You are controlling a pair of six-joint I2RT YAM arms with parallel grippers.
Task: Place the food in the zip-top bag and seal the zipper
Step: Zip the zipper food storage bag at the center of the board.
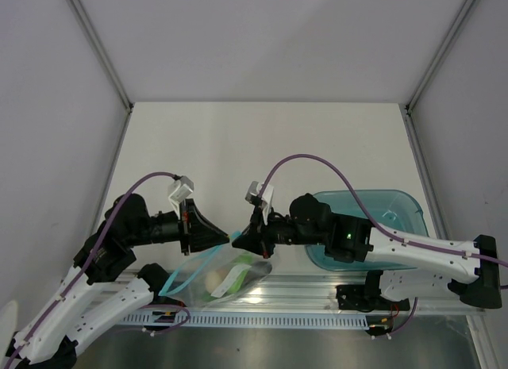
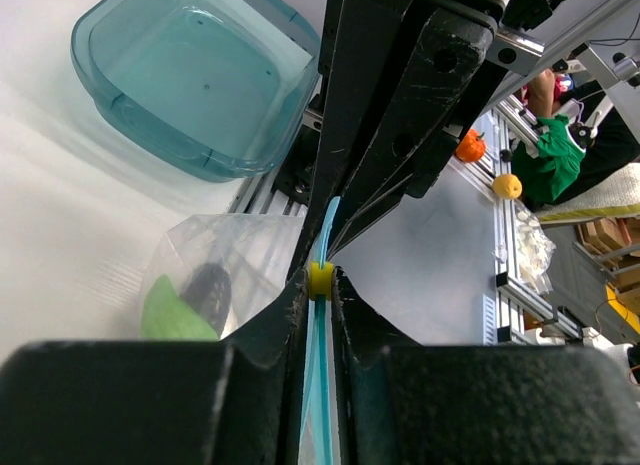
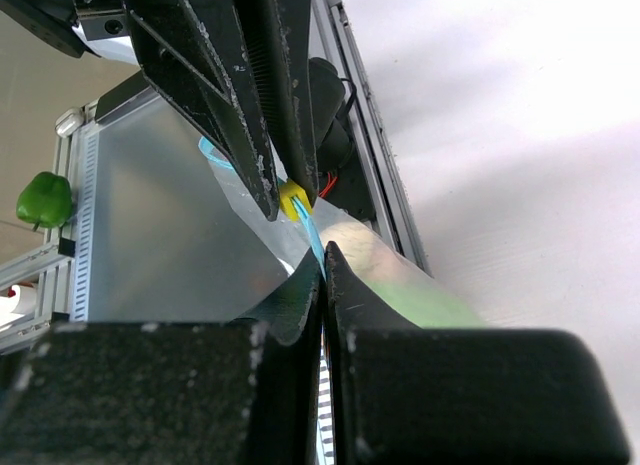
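The clear zip-top bag (image 1: 218, 275) hangs over the table's near edge between my two grippers. Through it I see food: a cream egg (image 1: 214, 284), a light green piece (image 2: 175, 315) and a dark eggplant (image 2: 208, 290). The light blue zipper (image 2: 322, 385) runs straight between my left gripper's fingers. My left gripper (image 2: 320, 281) is shut on it, with a yellow slider (image 2: 320, 275) at its fingertips. Facing it tip to tip, my right gripper (image 3: 323, 261) is shut on the same zipper (image 3: 310, 230), just behind the slider (image 3: 292, 198). Both tips meet in the top view: left gripper (image 1: 228, 238), right gripper (image 1: 240, 240).
The teal tray (image 1: 405, 218) stands at the right of the table, under my right arm; it shows with nothing in it (image 2: 120, 110). An aluminium rail (image 1: 317, 294) runs along the near edge. A green pepper toy (image 3: 43, 200) lies beyond that rail.
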